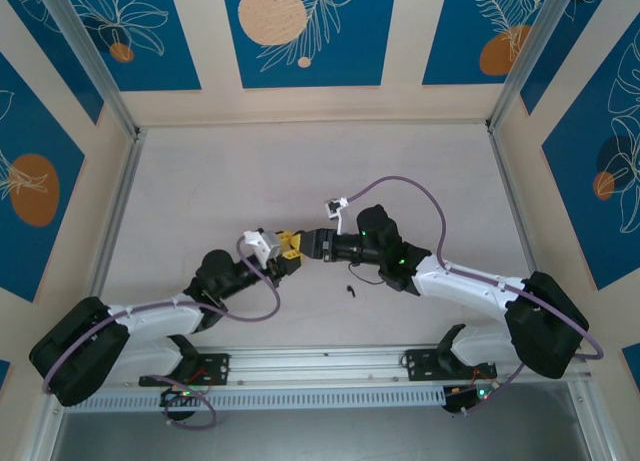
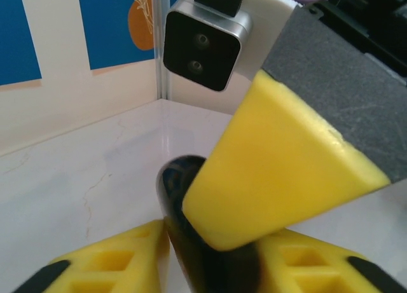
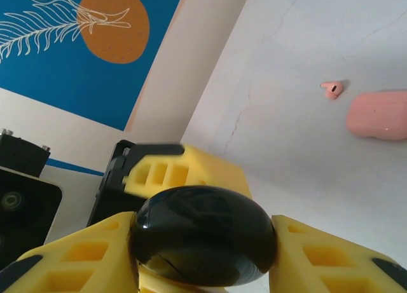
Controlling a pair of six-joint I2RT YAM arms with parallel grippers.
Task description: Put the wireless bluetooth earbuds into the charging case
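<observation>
My right gripper point(image 3: 203, 255) is clamped on the black case point(image 3: 203, 232), whose long axis runs finger to finger. My left gripper point(image 2: 210, 271) straddles the same case edge-on, and I cannot tell whether it presses. A black bud point(image 1: 350, 289) lies on the table point(image 1: 250, 181) just beside my right wrist, too small to read its heading. The pink bud point(image 3: 331, 88) lies ahead-right, just beside the pink case point(image 3: 380, 114), which is cut off at the frame edge. Both cases look closed, so their contents are hidden.

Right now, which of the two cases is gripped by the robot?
The glossy black case, clamped between the yellow fingers of the right gripper; the pink case lies loose on the table.
</observation>
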